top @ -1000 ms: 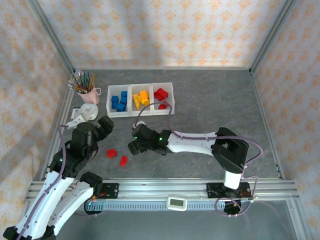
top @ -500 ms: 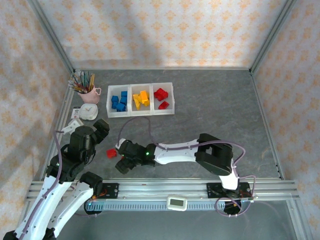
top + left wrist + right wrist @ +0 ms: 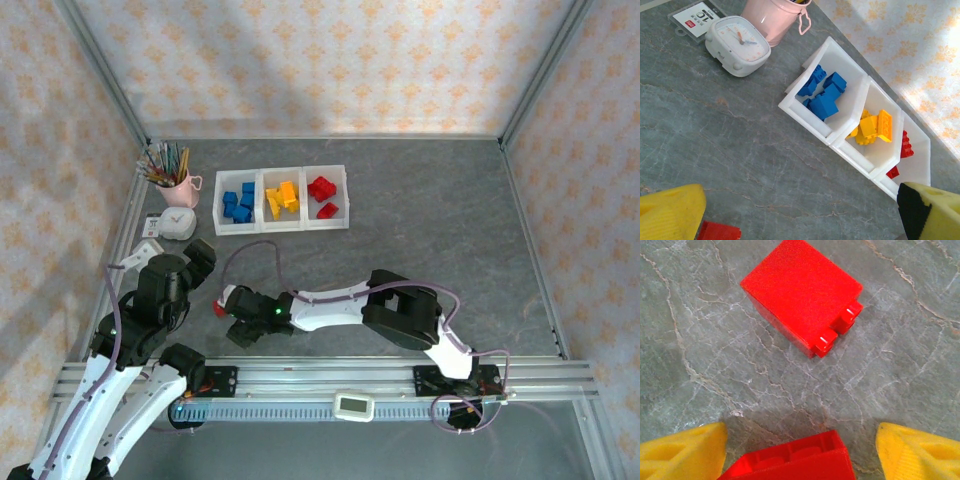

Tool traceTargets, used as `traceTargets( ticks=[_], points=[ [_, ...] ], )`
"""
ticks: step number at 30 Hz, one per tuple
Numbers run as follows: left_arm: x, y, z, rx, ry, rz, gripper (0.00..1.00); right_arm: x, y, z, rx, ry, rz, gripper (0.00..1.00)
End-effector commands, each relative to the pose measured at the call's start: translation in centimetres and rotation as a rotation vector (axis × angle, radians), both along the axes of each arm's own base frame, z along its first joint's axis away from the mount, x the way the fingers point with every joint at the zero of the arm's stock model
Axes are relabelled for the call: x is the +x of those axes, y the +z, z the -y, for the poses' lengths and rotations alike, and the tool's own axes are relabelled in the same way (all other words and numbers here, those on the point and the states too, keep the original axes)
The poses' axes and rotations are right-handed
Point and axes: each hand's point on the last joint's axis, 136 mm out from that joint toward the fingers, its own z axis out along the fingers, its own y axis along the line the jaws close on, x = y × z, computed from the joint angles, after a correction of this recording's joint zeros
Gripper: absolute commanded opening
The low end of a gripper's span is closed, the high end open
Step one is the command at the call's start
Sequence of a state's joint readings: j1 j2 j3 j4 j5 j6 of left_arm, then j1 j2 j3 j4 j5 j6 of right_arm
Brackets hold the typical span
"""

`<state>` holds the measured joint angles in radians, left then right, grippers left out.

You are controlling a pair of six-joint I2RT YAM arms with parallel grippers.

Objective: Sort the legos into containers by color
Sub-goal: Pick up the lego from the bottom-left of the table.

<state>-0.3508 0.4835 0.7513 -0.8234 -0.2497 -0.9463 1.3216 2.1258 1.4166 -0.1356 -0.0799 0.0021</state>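
Over the last second the right claw (image 3: pixel 805 452) has swung from centre frame to the lower left of the top view. It now straddles a loose red brick (image 3: pixel 790 464), fingers apart and clear of it. A second brick (image 3: pixel 802 302) lies just beyond on the counter (image 3: pixel 900 370). The left claw (image 3: pixel 800 210) gapes wide. The tray (image 3: pixel 283 229), upper centre, holds sorted bricks.

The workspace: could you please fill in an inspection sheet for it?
Surface: grey marbled table.
Job's things: containers hold blue legos, yellow legos and red legos, one colour per bin; near red brick and far red brick lie loose.
Clutter: pink pencil cup, white clock, card.
Grippers: left gripper open, holding nothing; right gripper open astride the near red brick.
Cables: lilac cable loops over the right arm.
Surroundings: patterned walls, metal frame.
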Motion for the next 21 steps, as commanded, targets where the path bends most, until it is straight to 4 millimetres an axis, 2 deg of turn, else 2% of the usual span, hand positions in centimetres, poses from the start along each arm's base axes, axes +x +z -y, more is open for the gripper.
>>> traceTargets(
  ticks=[1,8,12,17,21],
  points=[
    [-0.3,0.2,-0.7,0.006,0.035,-0.001,0.99,0.6,-0.4,0.1,-0.028,-0.004,0.039,0.73],
    [-0.1,0.1,-0.5,0.007,0.027,0.001,0.99,0.7,1.1,0.3,0.004,-0.019,0.045,0.54],
    [0.2,0.3,-0.3,0.008,0.018,0.008,0.99,1.8,2.8,0.8,0.042,-0.053,0.038,0.48],
    [1.1,1.1,0.3,0.016,-0.010,0.020,0.99,4.7,6.3,3.2,0.109,-0.149,0.019,0.46],
    [2.5,1.7,1.1,0.027,-0.046,0.032,0.99,9.4,8.5,6.9,0.144,-0.296,0.007,0.46]
  ],
)
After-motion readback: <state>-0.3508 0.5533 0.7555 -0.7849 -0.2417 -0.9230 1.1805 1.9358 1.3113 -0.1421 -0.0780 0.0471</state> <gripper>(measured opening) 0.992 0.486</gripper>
